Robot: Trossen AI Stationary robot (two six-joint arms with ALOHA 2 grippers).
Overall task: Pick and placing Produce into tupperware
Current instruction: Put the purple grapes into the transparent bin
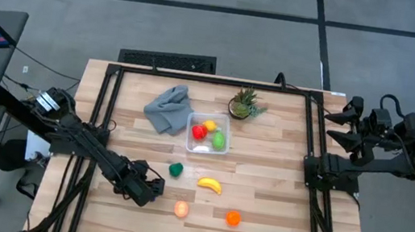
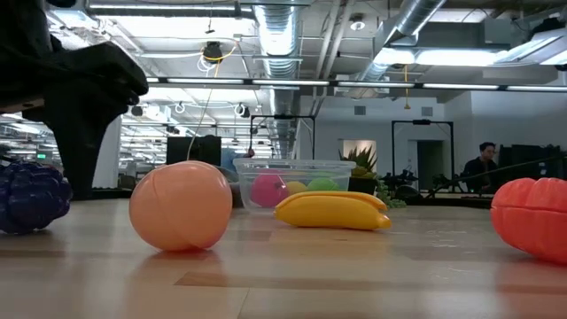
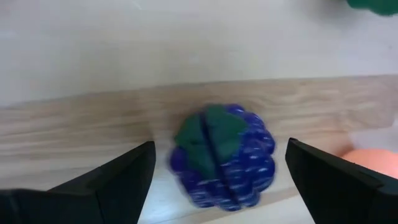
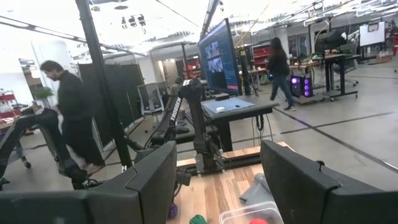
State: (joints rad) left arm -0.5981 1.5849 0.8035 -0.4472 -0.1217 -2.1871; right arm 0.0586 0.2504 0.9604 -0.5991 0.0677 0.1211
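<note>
A purple toy grape bunch with a green leaf top lies on the wooden table near its front left. My left gripper hangs over it, pointing down and open, with one finger on either side and clear of it. In the low view the grape bunch sits under the dark gripper. The clear tupperware at mid-table holds red, yellow and green pieces. A peach piece, an orange one, a banana and a green piece lie loose. My right gripper waits open, raised at the right edge.
A grey cloth lies left of the tupperware and a small potted plant stands behind it. A black frame runs along the table's edges. People move about in the room beyond.
</note>
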